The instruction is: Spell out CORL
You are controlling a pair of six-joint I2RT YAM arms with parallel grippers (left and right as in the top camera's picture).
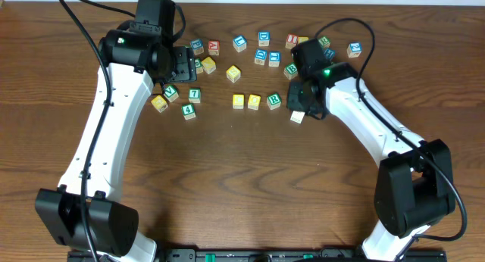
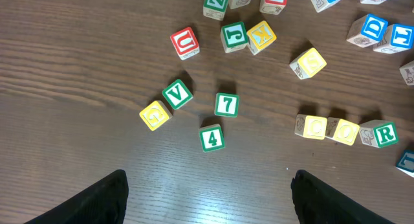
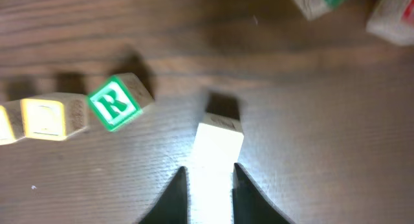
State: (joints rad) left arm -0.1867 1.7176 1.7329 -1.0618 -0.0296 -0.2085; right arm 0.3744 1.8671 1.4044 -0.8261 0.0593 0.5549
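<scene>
Right claw (image 3: 210,173) hangs above a pale cube (image 3: 220,141) beside the R cube (image 3: 115,104).

One brown wooden table (image 1: 227,179) is holding more than twenty-five small wooden blocks (image 1: 233,73), a few of them lying half hidden, with two blocks showing green numerals, one pale block (image 1: 297,116) showing no readable letter, and two white-and-black robot arms (image 1: 106,133) reaching over the lot.
</scene>
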